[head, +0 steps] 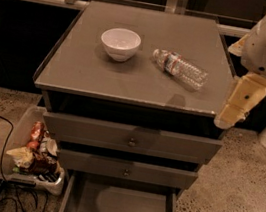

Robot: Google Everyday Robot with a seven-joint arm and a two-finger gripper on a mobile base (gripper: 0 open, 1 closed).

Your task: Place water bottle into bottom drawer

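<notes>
gripper (231, 112) beside cabinet top (102, 77) right edge, open and empty | water bottle (179, 69) lying flat (free to roll) | RISK: off-centre contact rolls it away, never reaching bottom drawer (120, 210)

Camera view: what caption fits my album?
Water bottle lies by a bowl on the cabinet; gripper at its right edge; bottom drawer open.

**Where everything sits around the cabinet**

On the cabinet top (126, 84) the water bottle (180, 69) lies on its side, just right of the bowl (120, 42). The gripper (240, 103) hangs off the top's right front corner. Below the two upper drawers (130, 137), the bottom drawer (120, 210) stands pulled out. A bin (26, 181) of snack packets (36, 155) sits on the floor to the left.
</notes>
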